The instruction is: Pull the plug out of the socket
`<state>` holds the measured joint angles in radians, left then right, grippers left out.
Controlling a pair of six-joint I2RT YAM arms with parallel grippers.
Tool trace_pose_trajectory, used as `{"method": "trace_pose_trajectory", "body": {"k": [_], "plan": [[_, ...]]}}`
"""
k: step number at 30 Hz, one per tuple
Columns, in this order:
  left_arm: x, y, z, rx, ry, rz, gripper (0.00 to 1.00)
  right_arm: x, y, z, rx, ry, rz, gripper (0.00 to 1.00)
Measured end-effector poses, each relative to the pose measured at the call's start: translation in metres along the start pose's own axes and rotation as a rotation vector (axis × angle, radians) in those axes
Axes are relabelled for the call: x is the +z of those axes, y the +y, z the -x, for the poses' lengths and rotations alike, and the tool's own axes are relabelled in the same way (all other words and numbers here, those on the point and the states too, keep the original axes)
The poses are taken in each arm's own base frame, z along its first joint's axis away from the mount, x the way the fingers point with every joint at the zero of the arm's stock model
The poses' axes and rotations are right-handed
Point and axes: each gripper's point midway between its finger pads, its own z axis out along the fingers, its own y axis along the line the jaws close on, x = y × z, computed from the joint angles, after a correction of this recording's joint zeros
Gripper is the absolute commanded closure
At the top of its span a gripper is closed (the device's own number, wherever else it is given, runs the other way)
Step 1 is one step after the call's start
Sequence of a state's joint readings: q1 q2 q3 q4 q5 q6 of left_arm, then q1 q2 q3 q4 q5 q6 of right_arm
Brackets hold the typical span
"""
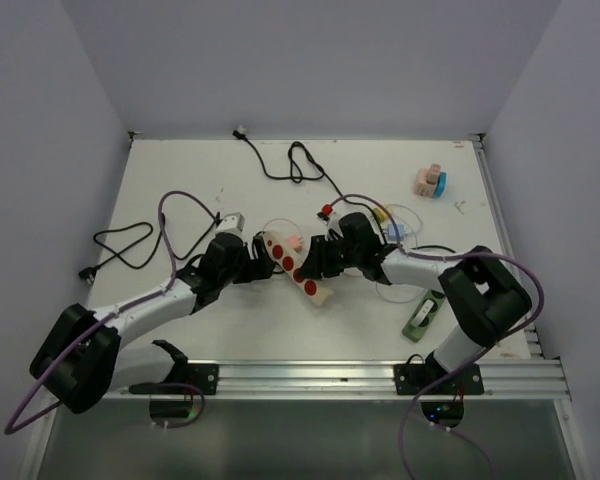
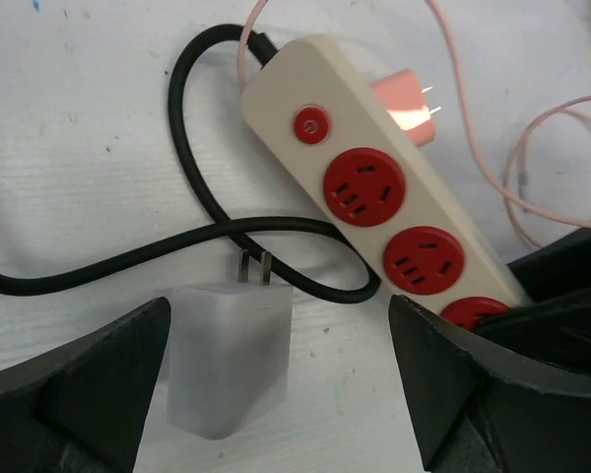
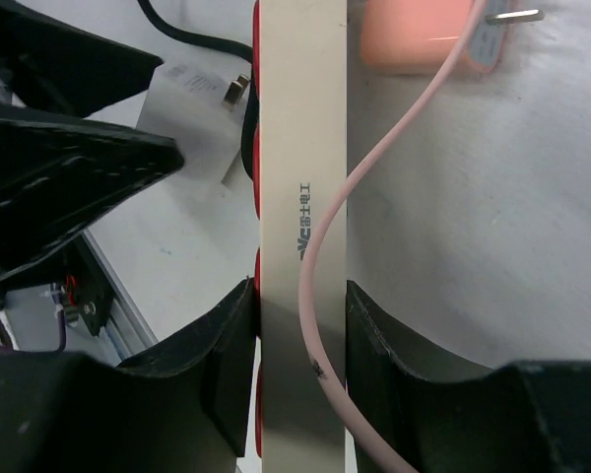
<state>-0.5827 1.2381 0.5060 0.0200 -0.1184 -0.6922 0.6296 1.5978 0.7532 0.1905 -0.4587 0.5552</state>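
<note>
**White plug out of the strip, in the air between open left jaws**

The white plug is in the air, just let go, its two prongs bare and pointing at a loop of black cable. It is out of every socket and just beside the cream power strip. The left gripper hangs over it with its jaws wide apart; the plug sits between them, clear of the right-hand finger and close to the other.

The right gripper has its jaws clamped on the long edges of the power strip, at the end away from the red switch. A pink plug lies against the strip's far side, also unplugged, and its thin pink cord trails across the strip's pale side.
</note>
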Motion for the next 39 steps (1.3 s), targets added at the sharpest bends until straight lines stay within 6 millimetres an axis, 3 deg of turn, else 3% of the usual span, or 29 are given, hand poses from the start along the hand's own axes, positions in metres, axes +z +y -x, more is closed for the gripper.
{"method": "trace_pose_trajectory", "body": {"k": [4, 7, 10, 11, 15, 21, 26, 31, 35, 39], "plan": [[-0.020, -0.004, 0.019, -0.014, -0.073, -0.014, 0.00, 0.023, 0.004, 0.002, 0.008, 0.009, 0.002, 1.00], [-0.036, -0.003, 0.032, -0.022, -0.125, -0.007, 0.00, 0.040, 0.011, 0.019, -0.004, -0.022, 0.008, 0.97], [-0.052, 0.002, 0.045, -0.029, -0.172, 0.019, 0.00, 0.054, 0.013, 0.039, -0.010, -0.062, -0.004, 0.82], [-0.058, 0.002, 0.051, -0.029, -0.191, 0.025, 0.00, 0.058, 0.012, 0.045, -0.011, -0.076, -0.015, 0.69], [-0.084, -0.003, 0.083, -0.025, -0.277, 0.041, 0.00, 0.065, 0.009, 0.064, -0.011, -0.121, -0.056, 0.35], [-0.113, -0.014, 0.127, 0.006, -0.376, 0.063, 0.00, 0.053, 0.005, 0.084, -0.033, -0.163, -0.154, 0.14], [-0.126, -0.022, 0.154, 0.065, -0.416, 0.087, 0.01, 0.006, 0.012, 0.110, -0.085, -0.239, -0.280, 0.07], [-0.134, -0.022, 0.166, 0.133, -0.436, 0.113, 0.00, -0.077, 0.004, 0.142, -0.098, -0.412, -0.501, 0.01], [-0.134, -0.016, 0.165, 0.192, -0.429, 0.143, 0.00, -0.154, -0.037, 0.153, -0.003, -0.537, -0.716, 0.01], [-0.133, -0.006, 0.162, 0.231, -0.429, 0.187, 0.00, -0.227, -0.102, 0.125, 0.155, -0.603, -0.977, 0.01]]}}
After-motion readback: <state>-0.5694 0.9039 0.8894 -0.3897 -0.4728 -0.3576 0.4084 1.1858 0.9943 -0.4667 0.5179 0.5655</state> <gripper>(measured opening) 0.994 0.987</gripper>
